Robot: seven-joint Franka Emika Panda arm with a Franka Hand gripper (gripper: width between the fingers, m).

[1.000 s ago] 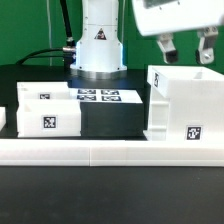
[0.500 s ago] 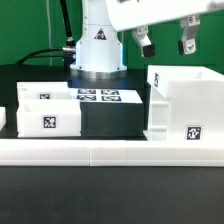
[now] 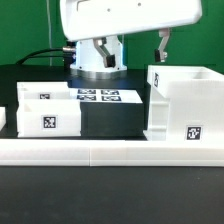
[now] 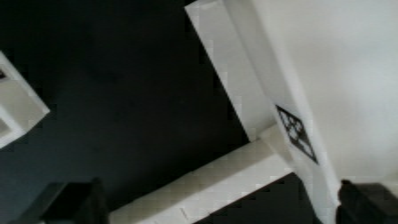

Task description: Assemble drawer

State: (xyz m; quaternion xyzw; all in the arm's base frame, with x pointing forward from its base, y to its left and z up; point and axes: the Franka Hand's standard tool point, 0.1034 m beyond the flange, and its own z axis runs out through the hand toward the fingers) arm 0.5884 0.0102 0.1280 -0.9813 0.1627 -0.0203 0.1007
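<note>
My gripper hangs wide and empty, high between the drawer tray and the drawer box, likely lining up a grasp on the box's wall.

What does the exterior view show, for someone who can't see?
The robot's open, empty gripper hangs above the table. Below, a tall white box stands on the exterior view's right, a lower white box on its left, and the marker board lies between them.
</note>
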